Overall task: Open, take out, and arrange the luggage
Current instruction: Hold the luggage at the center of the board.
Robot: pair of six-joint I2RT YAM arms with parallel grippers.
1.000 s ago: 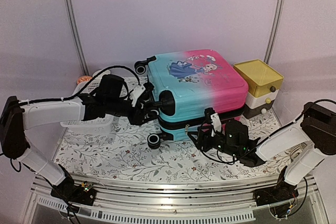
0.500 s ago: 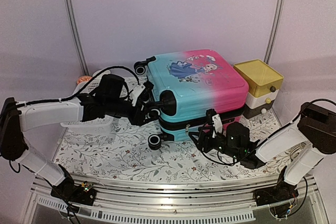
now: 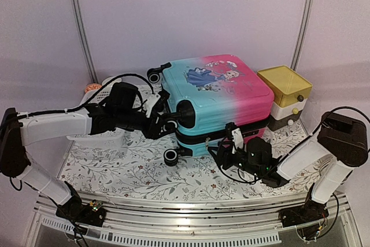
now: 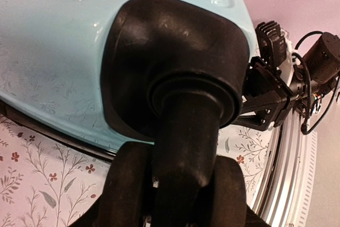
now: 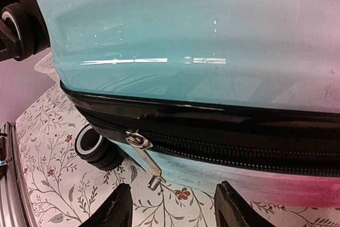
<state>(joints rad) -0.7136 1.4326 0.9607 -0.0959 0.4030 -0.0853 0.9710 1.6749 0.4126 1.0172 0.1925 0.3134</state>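
Right gripper (image 5: 175, 208) nearer zip pull (image 5: 144, 158) (fingers apart, empty)

Right tool (image 5: 174, 198) agape, left tool (image 3: 168, 121) closed on wheel post

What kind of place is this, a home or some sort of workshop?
Probably a staged robot test booth, not a home: plain partition walls, two robot arms bolted to a cloth-covered table, and a child's suitcase as prop.

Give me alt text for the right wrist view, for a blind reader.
A silver zipper pull dangles from the black zipper band of the turquoise luggage, just ahead of the open right end effector. A black wheel and floral tablecloth show below.
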